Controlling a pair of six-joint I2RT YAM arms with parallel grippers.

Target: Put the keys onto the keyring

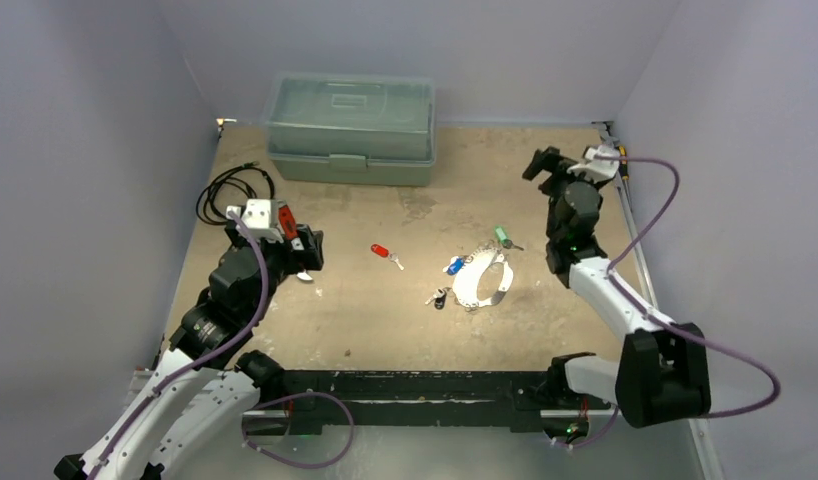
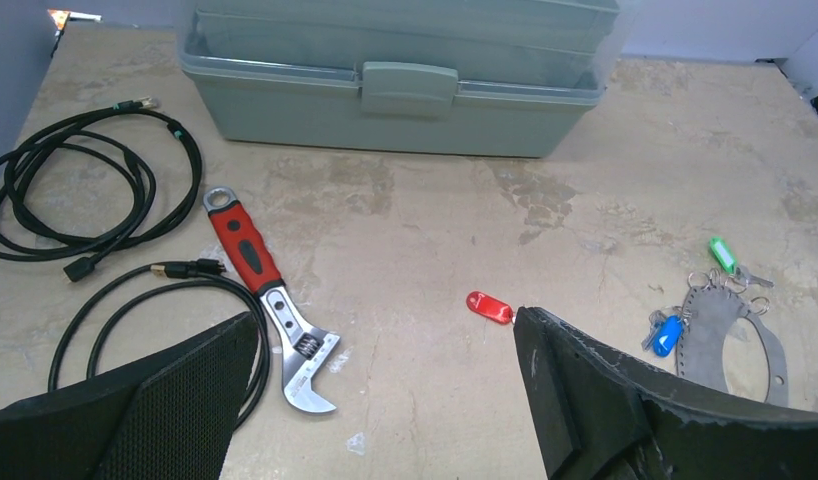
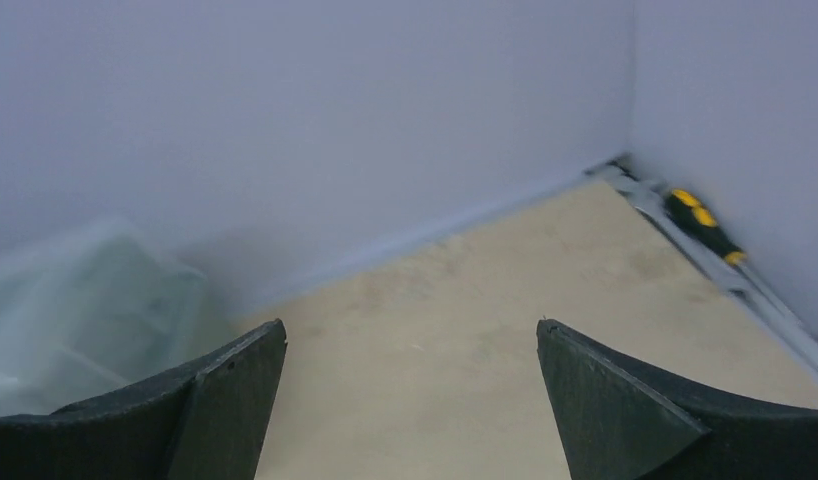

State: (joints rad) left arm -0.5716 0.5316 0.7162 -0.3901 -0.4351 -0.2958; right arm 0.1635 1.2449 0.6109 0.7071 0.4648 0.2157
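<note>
My left fingers (image 2: 595, 400) and right fingers (image 3: 615, 400) both stand wide open, empty. The red key (image 2: 488, 306) lies just ahead of my left fingers; the keyring (image 2: 710, 330) farther right. The key looks light, stiff, slippery: I'd pinch its plastic head.

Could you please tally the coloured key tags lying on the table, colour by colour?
Red key tag: 1
Blue key tag: 1
Green key tag: 1
Black key tag: 1
Total: 4
</note>
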